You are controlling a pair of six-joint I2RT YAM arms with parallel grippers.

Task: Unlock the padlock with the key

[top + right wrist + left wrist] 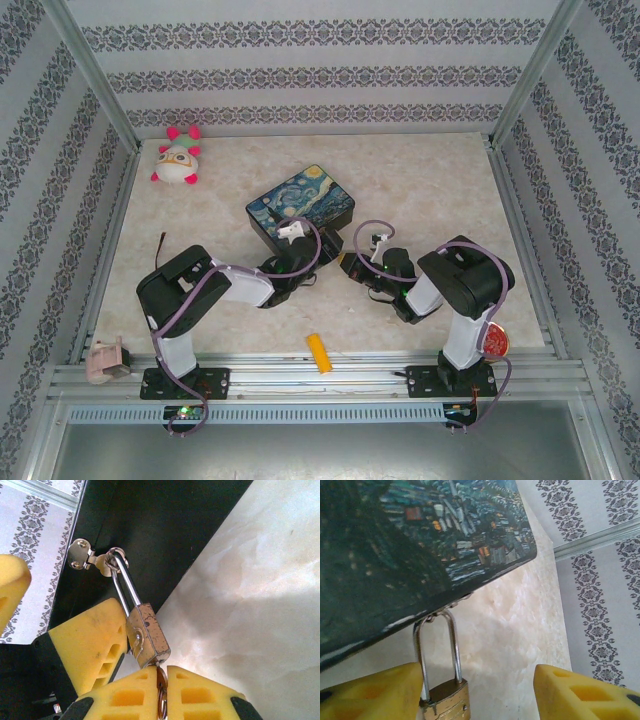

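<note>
**R gripper**: I am pressing my two yellow fingers together on the key. It is showing as a silvery sliver btwn the pads, just under the base of the padlock. Whether the key tip is sitting in the keyhole, I cannot tell.

**L gripper**: I am holding it spread. One finger is touching the padlock's side, and the other is standing well apart from it.

**Padlock:** it is hanging by its thin silver shackle from the clasp on the dark front wall of the painted box. Both shackle legs are running down into the brass body, which is tilting in the R wrist view.

**Setting:** both my grippers are meeting at the box's near side, approx mid-way across the table.

**Further out:** a yellow-orange block is lying by the front rail btwn my two bases. A plush toy is sitting near the far L corner.
</note>
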